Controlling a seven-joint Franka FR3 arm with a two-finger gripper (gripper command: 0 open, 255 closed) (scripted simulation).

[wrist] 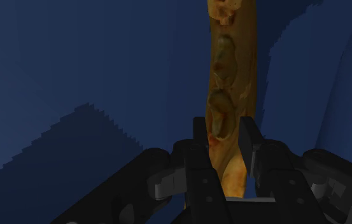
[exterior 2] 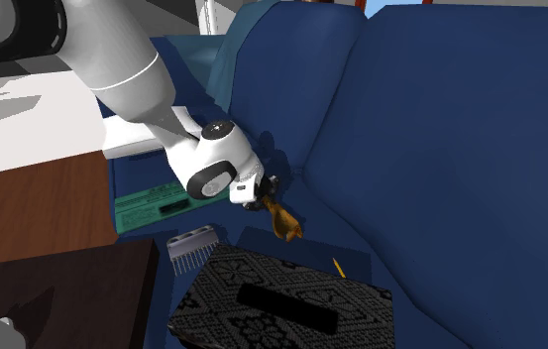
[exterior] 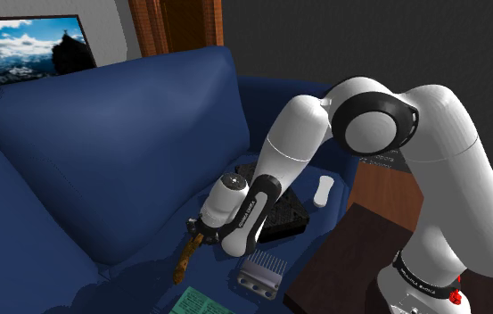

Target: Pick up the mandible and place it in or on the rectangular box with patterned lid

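The gripper [wrist: 225,132] clasps one end of the brown jawbone [wrist: 230,76], just over the sofa seat [exterior: 133,284], left of the patterned box [exterior: 293,216] in the shoulder view. Held so near its end, the bone may swivel or slip out in transit.

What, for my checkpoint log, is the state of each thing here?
mandible: clasped between the jaws.
jaws: shut on the mandible.
patterned-lid box: lid shut, mandible not yet on it.
grey comb: lying flat on the sofa seat.
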